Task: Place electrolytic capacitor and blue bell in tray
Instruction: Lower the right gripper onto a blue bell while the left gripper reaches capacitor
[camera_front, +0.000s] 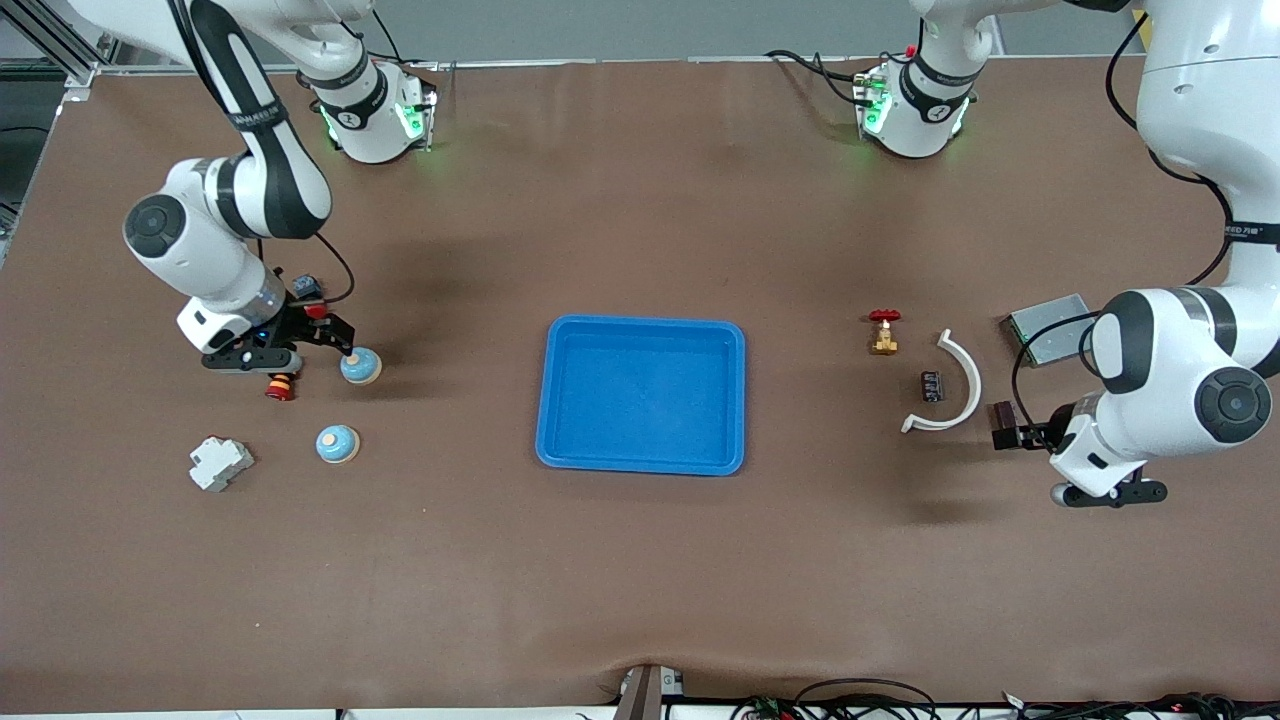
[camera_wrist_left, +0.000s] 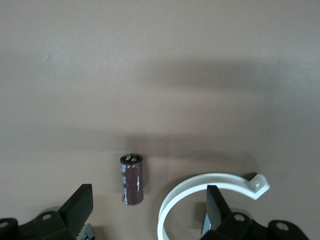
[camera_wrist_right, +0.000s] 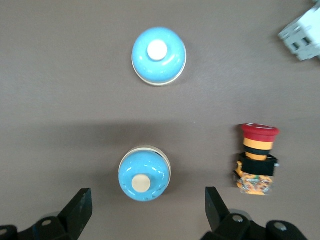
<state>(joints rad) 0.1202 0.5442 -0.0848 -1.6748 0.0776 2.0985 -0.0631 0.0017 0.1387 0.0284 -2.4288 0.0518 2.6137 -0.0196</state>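
Note:
The bright blue tray (camera_front: 640, 395) lies mid-table, empty. The dark electrolytic capacitor (camera_front: 931, 386) lies on its side toward the left arm's end, inside the arc of a white curved clamp (camera_front: 952, 388). My left gripper (camera_front: 1006, 427) is open, raised above the table beside the clamp; its wrist view shows the capacitor (camera_wrist_left: 132, 179) just ahead of the open gripper (camera_wrist_left: 147, 210). Two blue bells sit toward the right arm's end: one (camera_front: 360, 367) at my open right gripper (camera_front: 325, 338), one (camera_front: 337, 443) nearer the front camera. In the right wrist view the first bell (camera_wrist_right: 144, 174) is just ahead of the open gripper (camera_wrist_right: 147, 212).
A red-and-yellow push button (camera_front: 280, 387) lies on its side beside the right gripper, and a white block (camera_front: 220, 463) lies nearer the front camera. A brass valve with a red handle (camera_front: 884, 332) and a grey metal plate (camera_front: 1045, 328) lie near the capacitor. The clamp (camera_wrist_left: 200, 195) lies close to one left finger.

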